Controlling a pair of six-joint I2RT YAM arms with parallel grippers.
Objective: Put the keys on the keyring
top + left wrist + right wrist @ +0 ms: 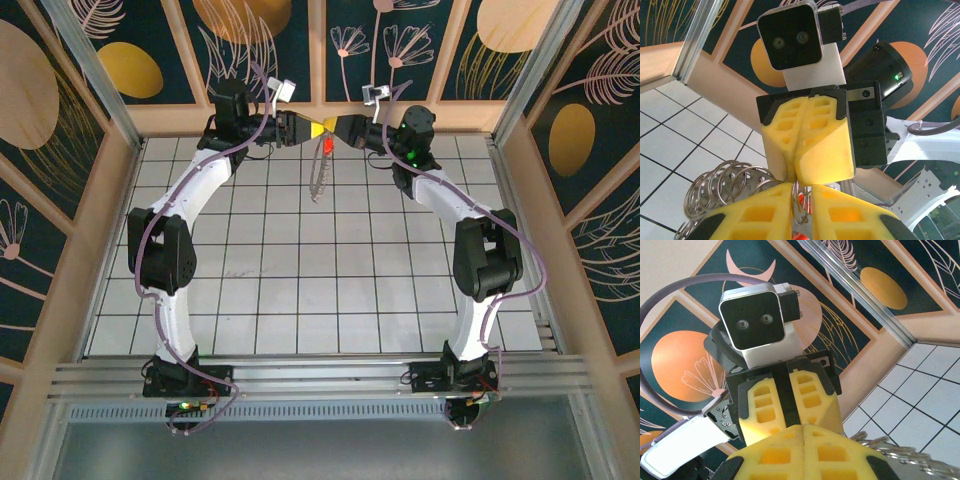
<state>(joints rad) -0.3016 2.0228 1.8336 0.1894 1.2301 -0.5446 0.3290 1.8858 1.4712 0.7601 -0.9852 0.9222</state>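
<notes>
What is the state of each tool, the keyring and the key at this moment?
left tool: almost closed, a narrow gap with keyring wire and the red key in it
right tool: shut, apparently on the keyring
keyring: in the air, hanging down from the tool tips
key: off the table at the tool tips; on the ring or not, cannot tell

At the desk's (300,262) far edge, left fingers (316,129) and right fingers (346,131) meet tip to tip; the keyring (319,180) dangles beneath, the red key (327,147) seemingly near its top.
</notes>
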